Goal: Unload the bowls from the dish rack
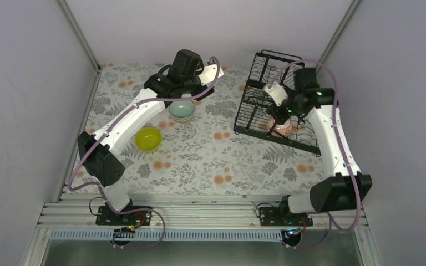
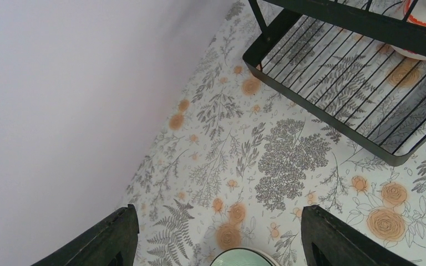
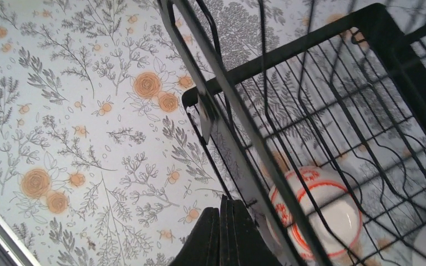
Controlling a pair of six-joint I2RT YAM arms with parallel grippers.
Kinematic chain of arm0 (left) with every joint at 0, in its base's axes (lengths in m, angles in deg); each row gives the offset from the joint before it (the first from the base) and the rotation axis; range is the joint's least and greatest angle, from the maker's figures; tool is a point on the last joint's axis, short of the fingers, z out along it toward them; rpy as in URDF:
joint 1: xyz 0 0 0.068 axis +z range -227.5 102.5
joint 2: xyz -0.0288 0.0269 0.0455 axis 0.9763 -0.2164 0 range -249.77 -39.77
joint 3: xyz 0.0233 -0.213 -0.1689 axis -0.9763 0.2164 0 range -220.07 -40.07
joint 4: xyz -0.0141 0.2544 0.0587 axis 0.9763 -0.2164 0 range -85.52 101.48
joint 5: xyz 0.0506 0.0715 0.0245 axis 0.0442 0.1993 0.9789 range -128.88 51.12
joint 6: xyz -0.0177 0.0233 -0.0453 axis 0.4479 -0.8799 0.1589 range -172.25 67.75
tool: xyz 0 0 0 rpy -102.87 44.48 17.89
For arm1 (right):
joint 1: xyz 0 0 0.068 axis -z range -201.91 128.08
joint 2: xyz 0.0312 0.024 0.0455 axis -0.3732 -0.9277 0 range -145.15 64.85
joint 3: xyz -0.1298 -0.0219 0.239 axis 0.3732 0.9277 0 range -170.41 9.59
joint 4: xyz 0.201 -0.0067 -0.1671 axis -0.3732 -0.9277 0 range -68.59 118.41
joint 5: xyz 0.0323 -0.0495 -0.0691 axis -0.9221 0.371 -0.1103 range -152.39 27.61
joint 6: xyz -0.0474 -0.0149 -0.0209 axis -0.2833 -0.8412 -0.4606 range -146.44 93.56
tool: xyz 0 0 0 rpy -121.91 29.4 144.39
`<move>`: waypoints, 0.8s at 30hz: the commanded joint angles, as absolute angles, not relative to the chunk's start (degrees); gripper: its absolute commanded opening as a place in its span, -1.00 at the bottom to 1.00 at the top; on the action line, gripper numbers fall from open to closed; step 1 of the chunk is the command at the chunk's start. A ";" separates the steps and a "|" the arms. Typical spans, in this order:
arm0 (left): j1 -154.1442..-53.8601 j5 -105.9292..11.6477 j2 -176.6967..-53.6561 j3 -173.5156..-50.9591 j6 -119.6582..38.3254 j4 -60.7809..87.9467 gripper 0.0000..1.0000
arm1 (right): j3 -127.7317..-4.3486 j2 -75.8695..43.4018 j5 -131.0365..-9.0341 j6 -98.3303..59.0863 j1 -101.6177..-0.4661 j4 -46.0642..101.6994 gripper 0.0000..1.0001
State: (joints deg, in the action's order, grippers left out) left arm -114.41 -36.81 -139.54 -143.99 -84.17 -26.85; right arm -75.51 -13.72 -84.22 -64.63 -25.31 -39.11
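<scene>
Now left claw gapes empty over mint bowl; right claw (pinched closed) hangs above patterned bowl in rack.

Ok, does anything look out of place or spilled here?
Only the dish rack: it sits skewed to the edges of the table, at the far right. Nothing looks spilled or broken; the lime bowl and mint bowl stand upright.
</scene>
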 commanded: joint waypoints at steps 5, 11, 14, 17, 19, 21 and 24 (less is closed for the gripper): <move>-113.33 -38.01 -136.98 -143.14 -83.70 -25.08 0.46 | -80.05 -20.04 -73.57 -59.28 -33.11 -31.17 -0.93; -113.02 -38.24 -136.55 -141.37 -83.66 -24.28 0.46 | -83.10 -24.72 -66.37 -57.08 -35.36 -25.47 -0.93; -112.88 -38.51 -136.31 -140.34 -83.69 -23.73 0.46 | -85.35 -27.26 -64.48 -56.70 -35.95 -24.23 -0.93; -112.83 -38.56 -136.22 -139.70 -83.73 -23.68 0.46 | -87.89 -29.84 -64.10 -56.62 -36.61 -24.22 -0.93; -112.70 -38.76 -136.11 -139.12 -83.77 -23.55 0.46 | -89.44 -32.73 -64.51 -56.57 -37.21 -24.52 -0.93; -112.62 -38.78 -136.05 -138.82 -83.93 -23.50 0.46 | -90.85 -34.48 -64.96 -56.68 -38.12 -24.94 -0.93; -112.42 -38.71 -136.00 -138.74 -84.02 -23.41 0.46 | -92.99 -36.83 -63.93 -56.58 -39.23 -24.27 -0.93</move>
